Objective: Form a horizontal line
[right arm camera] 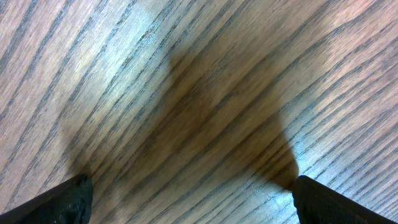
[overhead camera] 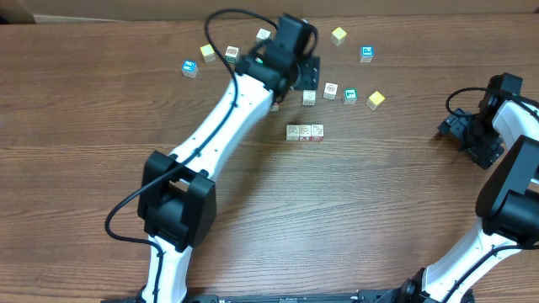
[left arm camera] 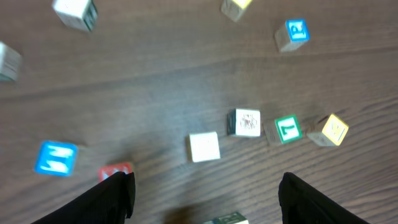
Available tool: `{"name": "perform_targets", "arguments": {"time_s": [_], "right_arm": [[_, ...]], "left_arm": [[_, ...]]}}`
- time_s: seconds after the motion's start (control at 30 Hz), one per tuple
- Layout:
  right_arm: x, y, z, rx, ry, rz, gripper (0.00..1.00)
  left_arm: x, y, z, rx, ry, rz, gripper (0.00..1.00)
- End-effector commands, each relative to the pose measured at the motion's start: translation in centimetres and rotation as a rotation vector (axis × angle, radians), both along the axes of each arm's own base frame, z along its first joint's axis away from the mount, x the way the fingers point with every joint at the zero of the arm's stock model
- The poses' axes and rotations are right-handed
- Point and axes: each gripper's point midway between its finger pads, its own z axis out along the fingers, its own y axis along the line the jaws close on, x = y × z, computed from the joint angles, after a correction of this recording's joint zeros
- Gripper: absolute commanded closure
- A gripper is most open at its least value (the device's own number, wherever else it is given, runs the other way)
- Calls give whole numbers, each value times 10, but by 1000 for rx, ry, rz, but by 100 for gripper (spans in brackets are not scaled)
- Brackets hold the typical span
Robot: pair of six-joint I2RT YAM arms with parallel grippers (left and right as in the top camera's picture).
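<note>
The horizontal line [overhead camera: 305, 132] is a short row of three whitish cubes touching side by side at the table's middle. My left gripper [overhead camera: 305, 69] hovers above and behind it, among loose cubes. In the left wrist view the gripper [left arm camera: 205, 194] is open with nothing between its fingers [left arm camera: 115, 193]. A green-topped cube [left arm camera: 227, 219] peeks in at the bottom edge between them. A plain white cube [left arm camera: 204, 147] lies just ahead. My right gripper [overhead camera: 455, 128] rests at the far right, open over bare wood [right arm camera: 193, 199].
Loose cubes lie behind the row: a whitish one [overhead camera: 330, 90], a green-marked one [overhead camera: 349, 95], a yellow one [overhead camera: 376, 100], a blue-marked one [overhead camera: 366, 53] and a red one [left arm camera: 115, 171]. More lie at the back left, such as a blue-marked one [overhead camera: 189, 68].
</note>
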Motion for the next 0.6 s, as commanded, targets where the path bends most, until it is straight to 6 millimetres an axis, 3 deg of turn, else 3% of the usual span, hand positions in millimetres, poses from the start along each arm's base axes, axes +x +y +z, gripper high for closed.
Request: {"name": "perform_targets", "arguments": {"time_s": [0.0, 0.13, 0.57], "right_arm": [[-7, -4, -6, -14, 30, -10, 0], [-7, -4, -6, -14, 30, -10, 0], [-7, -4, -6, -14, 30, -10, 0]], "left_arm": [[-6, 2, -19, -2, 27, 89, 28], [-11, -9, -35, -14, 16, 80, 28], [-9, -12, -69, -52, -37, 78, 56]]}}
